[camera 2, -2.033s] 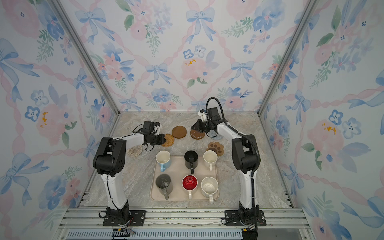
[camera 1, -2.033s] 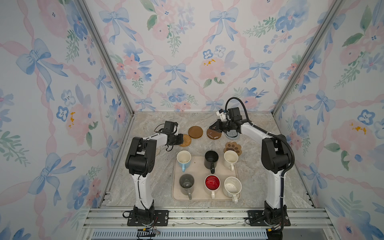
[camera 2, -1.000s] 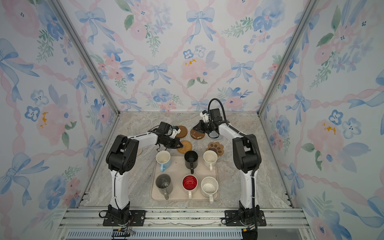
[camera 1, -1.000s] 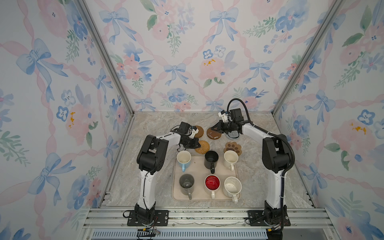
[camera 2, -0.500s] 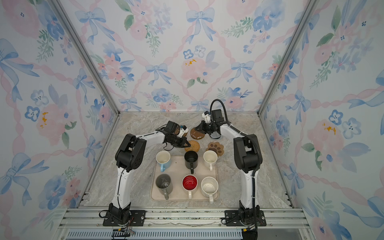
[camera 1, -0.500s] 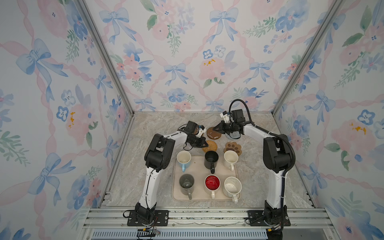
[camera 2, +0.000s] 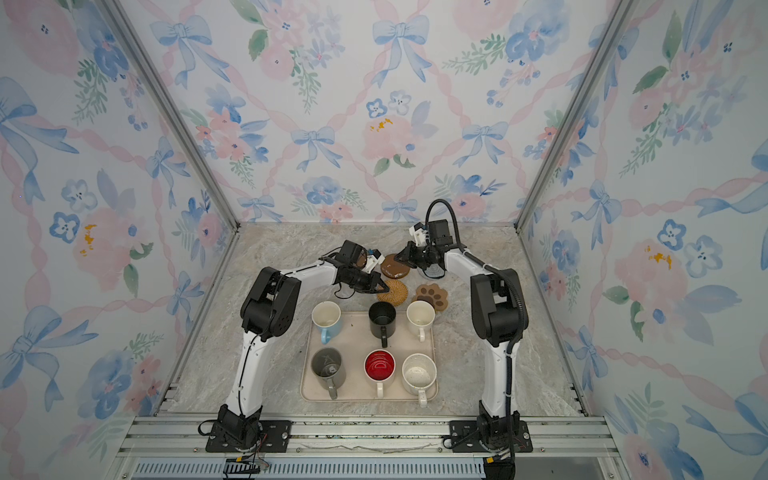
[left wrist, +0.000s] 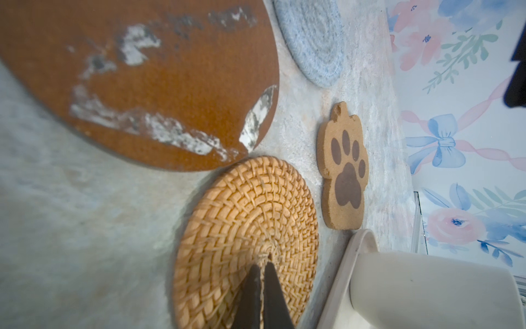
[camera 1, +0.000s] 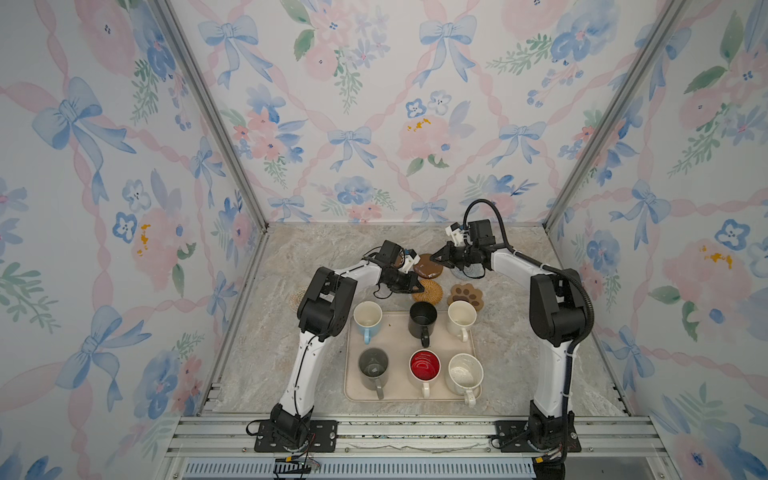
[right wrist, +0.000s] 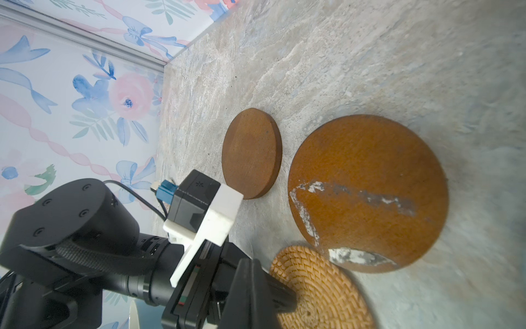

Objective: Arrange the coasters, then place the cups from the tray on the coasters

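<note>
My left gripper (camera 1: 417, 286) (left wrist: 261, 263) is shut, its tips pressing down on the tan rattan coaster (camera 1: 429, 291) (left wrist: 247, 225) just beyond the tray (camera 1: 350, 374). My right gripper (camera 1: 435, 258) looks shut at the far edge of the glossy dark-brown disc (camera 1: 428, 267) (right wrist: 367, 193); its own fingers show at the bottom of the right wrist view. The plain brown disc (right wrist: 252, 153) lies behind the left wrist. The paw coaster (camera 1: 465, 296) and grey-blue woven coaster (left wrist: 313, 40) lie to the right. Light blue (camera 1: 368, 320), black (camera 1: 422, 320), cream (camera 1: 461, 318), grey (camera 1: 373, 366), red-inside (camera 1: 424, 365) and speckled (camera 1: 465, 370) cups stand in the tray.
A cream crochet coaster (camera 1: 296, 297) peeks out behind the left arm's elbow. The right arm's wrist hangs over the grey-blue coaster. Floral walls close in the marble table (camera 1: 291, 365) on three sides; a metal rail runs along the front.
My left gripper has swept right, sliding the rattan coaster from the left to just in front of the glossy disc. The right gripper has barely shifted.
</note>
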Robot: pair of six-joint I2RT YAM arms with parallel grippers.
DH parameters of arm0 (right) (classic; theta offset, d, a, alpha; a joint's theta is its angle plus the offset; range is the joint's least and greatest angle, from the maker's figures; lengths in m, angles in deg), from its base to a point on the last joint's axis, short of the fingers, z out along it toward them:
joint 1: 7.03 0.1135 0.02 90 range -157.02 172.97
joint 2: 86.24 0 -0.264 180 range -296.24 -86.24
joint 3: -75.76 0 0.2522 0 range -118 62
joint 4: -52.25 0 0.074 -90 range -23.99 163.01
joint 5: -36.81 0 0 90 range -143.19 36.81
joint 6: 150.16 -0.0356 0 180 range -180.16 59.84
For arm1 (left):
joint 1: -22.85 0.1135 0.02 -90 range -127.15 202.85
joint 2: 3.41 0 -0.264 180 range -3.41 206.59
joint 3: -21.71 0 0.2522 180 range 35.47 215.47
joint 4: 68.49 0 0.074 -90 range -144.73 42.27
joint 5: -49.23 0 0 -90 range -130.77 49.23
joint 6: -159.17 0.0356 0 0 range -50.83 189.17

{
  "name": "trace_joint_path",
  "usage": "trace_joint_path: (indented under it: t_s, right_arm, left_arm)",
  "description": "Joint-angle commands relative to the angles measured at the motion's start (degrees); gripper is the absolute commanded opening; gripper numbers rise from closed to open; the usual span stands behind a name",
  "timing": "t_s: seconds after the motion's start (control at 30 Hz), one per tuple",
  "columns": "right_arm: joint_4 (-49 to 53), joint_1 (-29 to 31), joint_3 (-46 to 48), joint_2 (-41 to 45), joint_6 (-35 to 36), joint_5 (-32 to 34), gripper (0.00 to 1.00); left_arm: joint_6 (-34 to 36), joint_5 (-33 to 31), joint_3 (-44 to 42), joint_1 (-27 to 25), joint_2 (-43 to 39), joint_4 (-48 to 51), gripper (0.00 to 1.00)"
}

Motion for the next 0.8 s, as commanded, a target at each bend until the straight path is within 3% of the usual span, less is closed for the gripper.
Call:
trace_joint_path:
  t_s: [0.0,0.77]
  right_arm:
    - [-1.0,-0.4,0.9,2.5,-0.6,-0.6,0.00]
    - [-6.8,-0.5,4.3,4.9,-3.7,0.3,0.00]
  left_arm:
    - [-0.5,-3.1,-1.2,-0.6,2.6,4.8,0.00]
    - [-5.4,-8.7,5.0,1.6,-7.3,4.7,0.03]
